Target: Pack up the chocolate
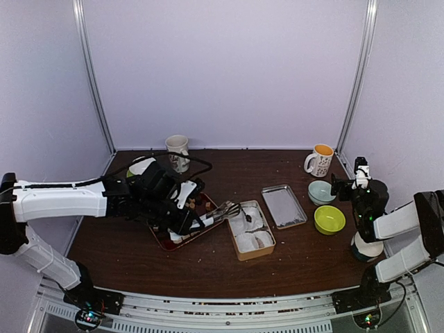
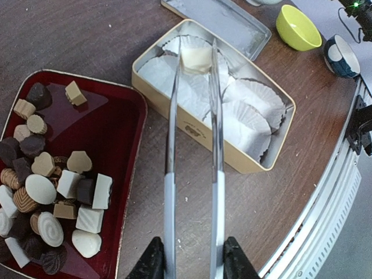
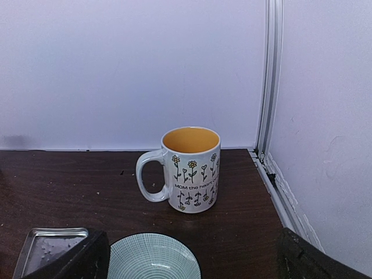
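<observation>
The left claw (image 2: pixel 192 263) is clenched on long silver metal tongs (image 2: pixel 171 145), whose tips pinch one cream chocolate square (image 2: pixel 196 58) over the gold rectangular tin (image 2: pixel 232 158). More mixed chocolates (image 2: pixel 52 192) lie in the dark red tray (image 2: pixel 116 133) beside the tin. The right claw (image 3: pixel 192 264) gapes, released.

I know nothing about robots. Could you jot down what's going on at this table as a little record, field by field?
Left gripper: shut on silver metal tongs
Box: open gold rectangular tin, lined with white paper cups
Tongs' tips: pinching one cream chocolate piece over the tin
Supply: dark red tray of mixed brown and white chocolates
Right gripper: open, holding nothing
Nearby: flat metal lid, flowered mug with yellow inside
</observation>
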Tool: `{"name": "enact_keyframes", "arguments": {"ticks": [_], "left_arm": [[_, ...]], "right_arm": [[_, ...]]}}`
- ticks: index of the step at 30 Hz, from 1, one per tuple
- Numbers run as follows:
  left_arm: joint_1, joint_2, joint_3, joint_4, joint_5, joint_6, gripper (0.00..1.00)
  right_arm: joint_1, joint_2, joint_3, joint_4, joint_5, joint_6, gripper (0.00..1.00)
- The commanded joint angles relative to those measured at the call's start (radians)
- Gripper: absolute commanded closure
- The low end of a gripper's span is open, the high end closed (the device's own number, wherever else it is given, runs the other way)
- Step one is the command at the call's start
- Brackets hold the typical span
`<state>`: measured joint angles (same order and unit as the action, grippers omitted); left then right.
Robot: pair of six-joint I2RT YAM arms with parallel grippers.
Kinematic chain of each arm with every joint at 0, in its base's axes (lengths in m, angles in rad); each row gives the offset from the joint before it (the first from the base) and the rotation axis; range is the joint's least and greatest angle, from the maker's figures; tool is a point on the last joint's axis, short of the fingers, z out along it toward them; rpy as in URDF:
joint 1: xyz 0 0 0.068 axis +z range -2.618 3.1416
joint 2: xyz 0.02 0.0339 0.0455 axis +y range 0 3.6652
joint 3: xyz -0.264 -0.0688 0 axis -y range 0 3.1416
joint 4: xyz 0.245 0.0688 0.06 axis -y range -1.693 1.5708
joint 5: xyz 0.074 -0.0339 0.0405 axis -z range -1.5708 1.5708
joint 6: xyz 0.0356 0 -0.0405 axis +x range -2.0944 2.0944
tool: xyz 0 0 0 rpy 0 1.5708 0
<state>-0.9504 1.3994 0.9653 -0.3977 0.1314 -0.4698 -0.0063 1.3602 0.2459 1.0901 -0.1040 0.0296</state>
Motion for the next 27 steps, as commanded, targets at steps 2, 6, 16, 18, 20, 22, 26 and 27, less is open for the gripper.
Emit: {"name": "enact_keyframes", "arguments": {"ticks": [2, 6, 16, 18, 20, 22, 26, 27], "left_arm": [[-0.005, 0.014, 0.033, 0.026, 0.009, 0.007, 0.73], [-0.005, 0.023, 0.034, 0.025, 0.006, 0.005, 0.72], [-0.005, 0.052, 0.055, 0.02, -0.031, 0.008, 0.72], [-0.005, 0.058, 0.06, 0.016, -0.041, 0.004, 0.72], [-0.005, 0.061, 0.062, 0.016, -0.043, 0.002, 0.68], [-0.005, 0.061, 0.061, 0.015, -0.047, 0.002, 0.64], [-0.005, 0.059, 0.065, 0.007, -0.056, 0.002, 0.57], [-0.005, 0.058, 0.063, 0.007, -0.056, 0.001, 0.57]], "right_arm": [[-0.001, 0.004, -0.006, 0.026, 0.012, 0.004, 0.0], [-0.001, 0.004, -0.006, 0.027, 0.012, 0.004, 0.0], [-0.001, 0.004, -0.006, 0.027, 0.012, 0.004, 0.0], [0.0, 0.004, -0.006, 0.027, 0.011, 0.004, 0.0], [-0.001, 0.004, -0.005, 0.027, 0.012, 0.004, 0.0], [0.0, 0.004, -0.006, 0.027, 0.012, 0.004, 0.0], [-0.001, 0.004, -0.006, 0.027, 0.011, 0.004, 0.0], [-0.001, 0.004, -0.005, 0.027, 0.012, 0.004, 0.0]]}}
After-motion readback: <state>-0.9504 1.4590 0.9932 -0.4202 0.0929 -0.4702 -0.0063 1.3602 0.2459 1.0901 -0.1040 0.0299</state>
